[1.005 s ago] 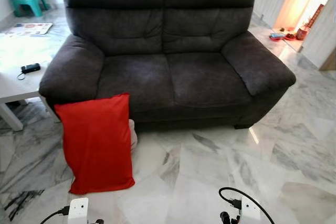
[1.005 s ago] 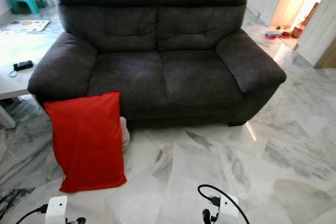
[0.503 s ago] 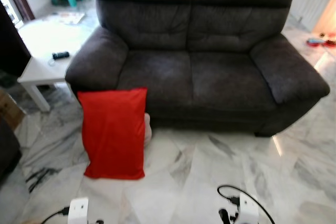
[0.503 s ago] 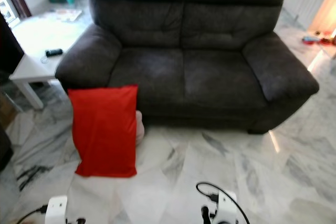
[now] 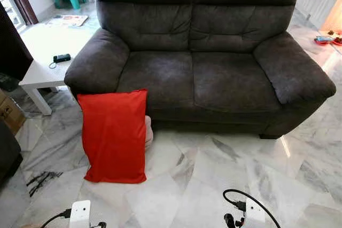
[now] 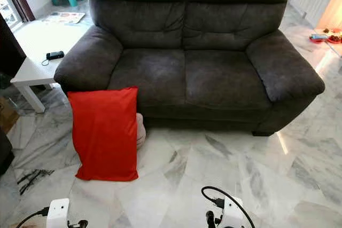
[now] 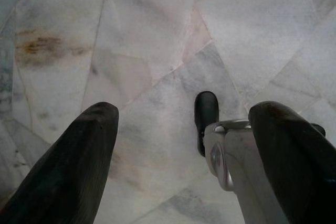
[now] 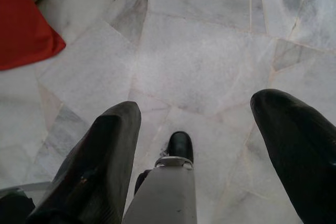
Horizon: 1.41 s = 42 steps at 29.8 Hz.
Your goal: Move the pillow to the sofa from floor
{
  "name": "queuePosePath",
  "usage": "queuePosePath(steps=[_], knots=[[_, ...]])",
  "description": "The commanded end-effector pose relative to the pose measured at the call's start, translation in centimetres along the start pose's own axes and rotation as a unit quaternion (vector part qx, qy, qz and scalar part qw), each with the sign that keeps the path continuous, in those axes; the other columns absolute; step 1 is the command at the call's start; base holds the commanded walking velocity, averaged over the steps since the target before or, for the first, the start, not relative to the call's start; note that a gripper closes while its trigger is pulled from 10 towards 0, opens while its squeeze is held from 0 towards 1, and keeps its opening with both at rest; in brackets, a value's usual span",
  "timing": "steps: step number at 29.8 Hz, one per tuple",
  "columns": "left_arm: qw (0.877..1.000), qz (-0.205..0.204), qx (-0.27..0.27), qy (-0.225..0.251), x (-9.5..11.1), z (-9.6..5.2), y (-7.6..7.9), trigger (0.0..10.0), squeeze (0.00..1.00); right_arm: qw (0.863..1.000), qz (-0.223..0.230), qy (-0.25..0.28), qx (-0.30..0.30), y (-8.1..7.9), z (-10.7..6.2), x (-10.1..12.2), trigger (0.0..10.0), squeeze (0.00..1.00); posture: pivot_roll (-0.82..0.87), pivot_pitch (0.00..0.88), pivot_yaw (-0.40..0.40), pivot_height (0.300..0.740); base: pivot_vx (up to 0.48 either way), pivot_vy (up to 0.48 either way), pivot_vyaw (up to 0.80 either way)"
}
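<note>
Head views: the camera has steadied since the blurred turn, squaring on the sofa (image 5: 208, 62); the red pillow (image 5: 114, 134) stays on the floor, leaning against it. Wrist views: left hand (image 7: 181, 156) and right hand (image 8: 210, 145) hang released, so approach comes next.

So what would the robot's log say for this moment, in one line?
red pillow: on floor, leaning on sofa | left gripper: open, low | right gripper: open, low | step: approach

Home living room, dark grey sofa (image 5: 200, 52), marble floor (image 5: 214, 174), white side table (image 5: 45, 68)
</note>
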<state>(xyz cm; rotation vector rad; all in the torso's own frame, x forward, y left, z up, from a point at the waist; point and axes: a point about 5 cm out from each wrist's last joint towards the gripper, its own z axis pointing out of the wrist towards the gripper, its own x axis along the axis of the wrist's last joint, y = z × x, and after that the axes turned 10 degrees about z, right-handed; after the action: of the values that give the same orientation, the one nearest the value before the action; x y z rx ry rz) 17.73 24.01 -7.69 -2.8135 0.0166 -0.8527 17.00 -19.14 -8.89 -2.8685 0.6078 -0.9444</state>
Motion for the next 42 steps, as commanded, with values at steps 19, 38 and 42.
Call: queuePosePath(steps=[19,38,42], knots=[[1.000,-0.005,-0.006,-0.006,-0.27,-0.02,0.25,10.0,0.00,1.000,0.017,0.002,-0.016,0.34,-0.06,-0.13,10.0,0.00,-0.06,0.000,-0.022,0.740,0.052,0.000,0.21],[1.000,-0.010,-0.007,-0.005,-0.11,0.02,0.36,10.0,0.00,1.000,0.008,0.004,-0.013,0.33,-0.02,0.12,10.0,0.00,-0.06,0.000,-0.026,0.740,0.269,0.000,0.15],[1.000,-0.010,-0.007,-0.006,-0.17,0.01,0.35,10.0,0.00,1.000,0.003,0.002,-0.012,0.34,-0.02,0.07,10.0,0.00,-0.06,0.000,-0.025,0.740,0.275,0.000,0.00]])
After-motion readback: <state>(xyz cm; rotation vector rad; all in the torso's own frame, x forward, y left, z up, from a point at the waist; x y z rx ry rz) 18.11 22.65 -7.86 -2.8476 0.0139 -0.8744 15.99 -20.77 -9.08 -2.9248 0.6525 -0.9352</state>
